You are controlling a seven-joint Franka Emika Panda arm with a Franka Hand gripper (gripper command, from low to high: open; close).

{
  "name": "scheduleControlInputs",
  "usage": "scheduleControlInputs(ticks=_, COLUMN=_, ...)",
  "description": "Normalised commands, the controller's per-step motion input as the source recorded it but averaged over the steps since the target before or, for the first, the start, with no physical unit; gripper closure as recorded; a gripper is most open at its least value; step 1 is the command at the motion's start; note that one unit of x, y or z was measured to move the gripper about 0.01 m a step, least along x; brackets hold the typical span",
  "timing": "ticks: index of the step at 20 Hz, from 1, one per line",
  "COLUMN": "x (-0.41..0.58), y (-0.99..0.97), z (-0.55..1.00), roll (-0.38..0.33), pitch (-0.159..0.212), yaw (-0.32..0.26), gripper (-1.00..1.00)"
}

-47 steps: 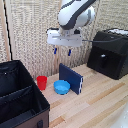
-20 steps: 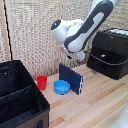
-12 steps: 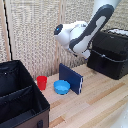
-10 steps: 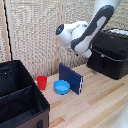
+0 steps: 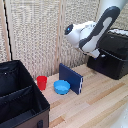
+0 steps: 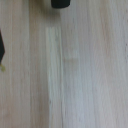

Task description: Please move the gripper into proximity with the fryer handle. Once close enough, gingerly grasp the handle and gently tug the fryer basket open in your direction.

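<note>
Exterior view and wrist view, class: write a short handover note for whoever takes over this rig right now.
Pincer: mostly behind the white arm in the exterior view; open.
Fryer: at the exterior view's right on the wooden table; its handle cannot be made out.
Done: arm is near the fryer; no grasp seen.
Left: close in on the handle, grasp gently, pull the basket open.

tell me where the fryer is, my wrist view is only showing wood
Observer: The black fryer sits at the exterior view's right, and the arm hangs just in front of it.
Operator: can you see the handle
Observer: No, it doesn't stand out, dark against the fryer's dark front.
Operator: what else is on the table
Observer: A blue bowl, a red cup and an upright blue panel stand to the exterior view's left of the fryer, near a black fabric bin.
</note>
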Motion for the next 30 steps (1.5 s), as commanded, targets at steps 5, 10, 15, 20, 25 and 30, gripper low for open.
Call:
scheduleControlInputs(ticks=5, x=-0.108, y=-0.47, z=-0.21, roll=-0.06, pitch=-0.075, yaw=0.231, gripper=-1.0)
scheduleControlInputs(ticks=10, x=-0.097, y=-0.47, z=-0.22, roll=-0.067, pitch=-0.019, yaw=0.24, gripper=-1.0)
scheduleControlInputs(ticks=15, x=-0.133, y=-0.39, z=-0.17, roll=-0.089, pitch=0.001, yaw=0.231, gripper=-1.0)
scheduleControlInputs(ticks=20, x=-0.015, y=-0.36, z=-0.2, roll=-0.092, pitch=0.022, yaw=0.234, gripper=-1.0)
scheduleControlInputs(ticks=25, x=-0.018, y=-0.47, z=-0.21, roll=-0.037, pitch=0.0, yaw=0.25, gripper=-1.0)
scheduleControlInputs(ticks=30, x=-0.015, y=-0.52, z=-0.17, roll=-0.005, pitch=0.0, yaw=0.24, gripper=-1.0)
